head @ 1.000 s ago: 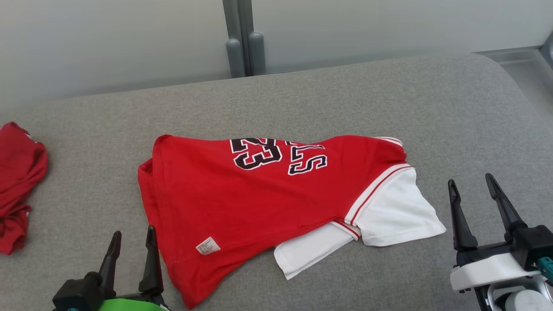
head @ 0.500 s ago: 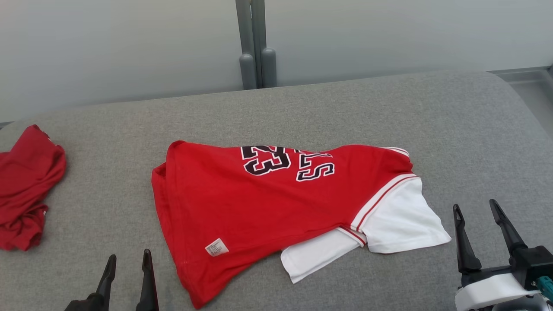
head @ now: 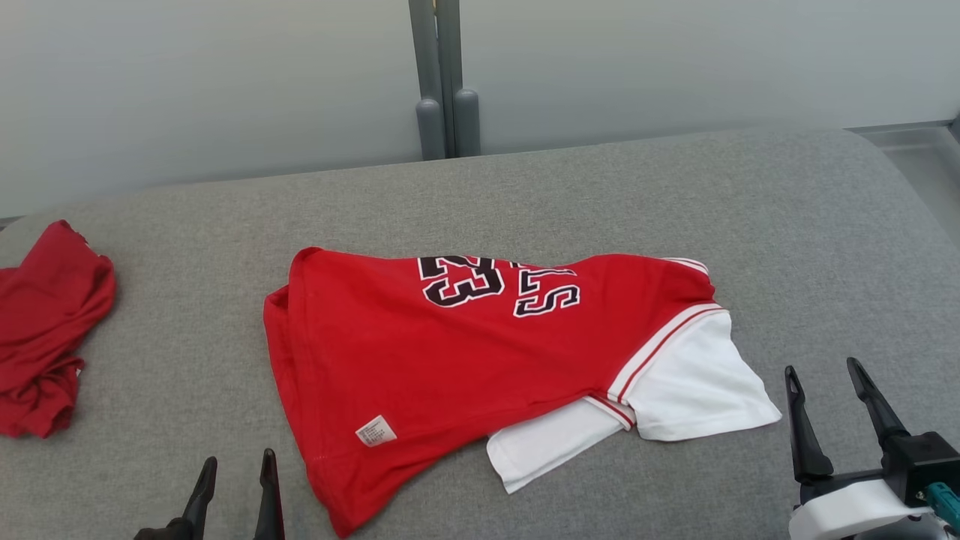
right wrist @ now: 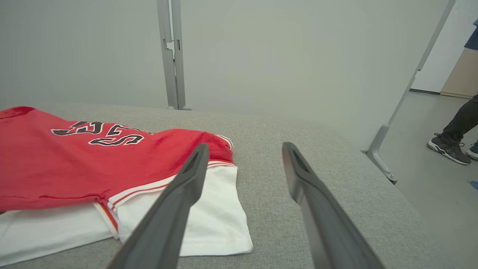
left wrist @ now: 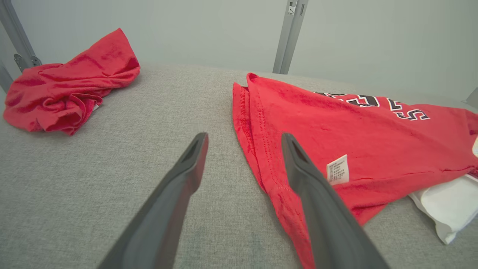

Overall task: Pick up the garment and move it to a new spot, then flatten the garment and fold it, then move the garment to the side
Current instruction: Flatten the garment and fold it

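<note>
left jaws drawn back from the garment, right jaws likewise, head view shifted

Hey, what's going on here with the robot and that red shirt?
A two-armed robot is working on a red and white jersey that lies folded over on a grey padded surface. Neither arm holds it: the left jaws stand open by its near left hem, the right jaws open beside its white sleeve. A crumpled red garment sits off to the left.
</note>
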{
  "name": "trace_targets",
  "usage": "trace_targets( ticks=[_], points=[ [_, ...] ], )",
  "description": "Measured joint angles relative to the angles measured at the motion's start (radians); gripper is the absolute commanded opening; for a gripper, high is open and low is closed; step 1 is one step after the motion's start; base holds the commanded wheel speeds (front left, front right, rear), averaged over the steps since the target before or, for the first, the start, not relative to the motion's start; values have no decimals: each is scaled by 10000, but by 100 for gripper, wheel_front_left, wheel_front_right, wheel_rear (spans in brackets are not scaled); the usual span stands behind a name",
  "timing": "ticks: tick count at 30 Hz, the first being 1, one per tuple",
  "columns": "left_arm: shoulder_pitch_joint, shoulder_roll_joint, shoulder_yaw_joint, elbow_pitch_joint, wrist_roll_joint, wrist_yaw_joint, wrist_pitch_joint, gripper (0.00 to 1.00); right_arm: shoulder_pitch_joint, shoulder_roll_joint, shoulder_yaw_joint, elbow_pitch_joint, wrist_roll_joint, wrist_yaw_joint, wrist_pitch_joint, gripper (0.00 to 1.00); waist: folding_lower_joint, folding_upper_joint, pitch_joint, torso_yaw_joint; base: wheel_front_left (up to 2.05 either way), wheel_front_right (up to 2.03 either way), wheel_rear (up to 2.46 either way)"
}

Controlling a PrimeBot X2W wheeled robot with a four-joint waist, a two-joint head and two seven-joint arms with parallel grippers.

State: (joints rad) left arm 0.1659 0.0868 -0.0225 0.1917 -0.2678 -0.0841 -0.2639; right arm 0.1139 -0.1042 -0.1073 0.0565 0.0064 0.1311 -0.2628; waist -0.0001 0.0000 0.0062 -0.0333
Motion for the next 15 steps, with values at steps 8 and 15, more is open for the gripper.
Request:
trace_targets(
  ticks=[8,15],
  points=[
    [-491,-77,-571,240,155,-173,493,100,-625,-385,272,364,36,0,0,100,0,0,132,-105,0,0,0],
    [-867,-102,-899,-228,2,84,2571,100,-1687,-1114,1204,1827,738,0,569,100,0,0,249,-229,0,0,0]
  ],
)
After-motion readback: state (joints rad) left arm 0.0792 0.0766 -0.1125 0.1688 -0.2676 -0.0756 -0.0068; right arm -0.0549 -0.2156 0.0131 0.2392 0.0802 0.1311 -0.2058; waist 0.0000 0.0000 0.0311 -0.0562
